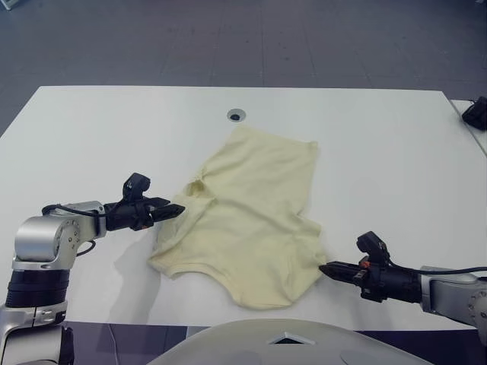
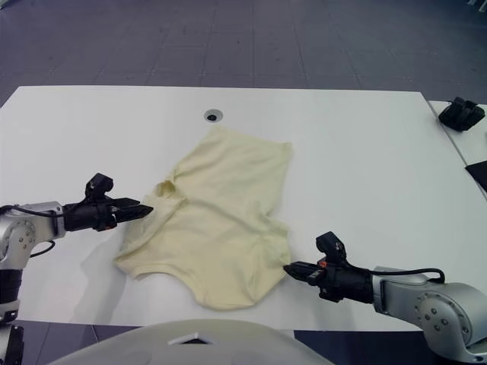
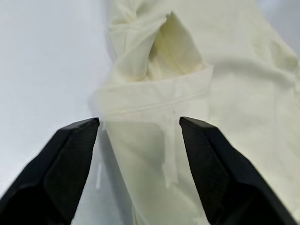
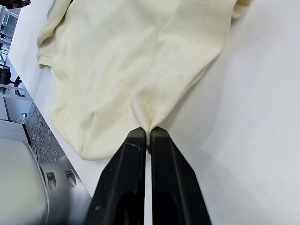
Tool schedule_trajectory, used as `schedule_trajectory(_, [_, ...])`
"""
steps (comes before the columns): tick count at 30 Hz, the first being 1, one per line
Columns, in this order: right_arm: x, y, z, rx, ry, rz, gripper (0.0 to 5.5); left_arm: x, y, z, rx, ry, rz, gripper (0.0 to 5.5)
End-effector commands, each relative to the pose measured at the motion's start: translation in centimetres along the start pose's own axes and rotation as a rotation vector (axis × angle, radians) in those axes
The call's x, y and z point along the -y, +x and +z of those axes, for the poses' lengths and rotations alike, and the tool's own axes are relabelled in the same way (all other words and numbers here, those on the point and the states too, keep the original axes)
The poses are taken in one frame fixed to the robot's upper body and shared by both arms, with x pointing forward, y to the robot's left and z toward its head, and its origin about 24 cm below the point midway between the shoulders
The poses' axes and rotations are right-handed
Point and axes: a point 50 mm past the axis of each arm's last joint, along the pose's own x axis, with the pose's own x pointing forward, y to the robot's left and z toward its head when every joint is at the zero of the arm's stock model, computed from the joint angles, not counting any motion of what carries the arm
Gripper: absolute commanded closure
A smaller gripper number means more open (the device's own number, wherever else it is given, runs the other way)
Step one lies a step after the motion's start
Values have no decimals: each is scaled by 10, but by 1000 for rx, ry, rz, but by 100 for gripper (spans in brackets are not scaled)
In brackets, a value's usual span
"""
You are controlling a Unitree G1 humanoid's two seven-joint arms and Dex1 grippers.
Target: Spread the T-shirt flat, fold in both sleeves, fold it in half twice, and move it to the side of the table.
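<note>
While the pale yellow T-shirt (image 1: pixel 251 213) is lying rumpled on the white table (image 1: pixel 380 152), the right gripper (image 4: pixel 148 133) is pinching a fold of its edge, both fingers pressed together on the cloth. The left gripper (image 3: pixel 139 123) is hovering with its fingers spread wide, the bunched sleeve sitting just ahead of its tips. The shirt's body is lying between the two grippers.
</note>
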Motion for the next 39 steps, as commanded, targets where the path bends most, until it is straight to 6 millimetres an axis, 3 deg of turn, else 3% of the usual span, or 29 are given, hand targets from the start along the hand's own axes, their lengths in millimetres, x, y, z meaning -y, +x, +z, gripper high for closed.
schedule_trajectory(1, [-4,-4,1,7,-16,-5,550,-1,5,-5,-27,-3,-4,318])
schedule_trajectory(7, [-1,-6,9,-1,-35,0,550,1,-1,-7,0,-13,17,405])
schedule_trajectory(15, [0,-4,5,10,-21,-8,550,13,-17,15,75,39,5,546])
schedule_trajectory(20, [0,-2,5,24,-20,-9,550,28,-16,18,76,68,-59,546])
schedule_trajectory(29, [0,0,6,36,-24,-11,550,62,3,-2,-3,75,-214,546])
schedule_trajectory(33, [1,0,7,37,-26,-14,550,58,14,-10,-28,39,-150,546])
schedule_trajectory(35, [1,-1,7,39,-26,-16,550,54,14,-7,-14,27,-115,519])
schedule_trajectory(39, [1,-2,6,41,-25,-17,550,53,-2,20,123,24,-159,449])
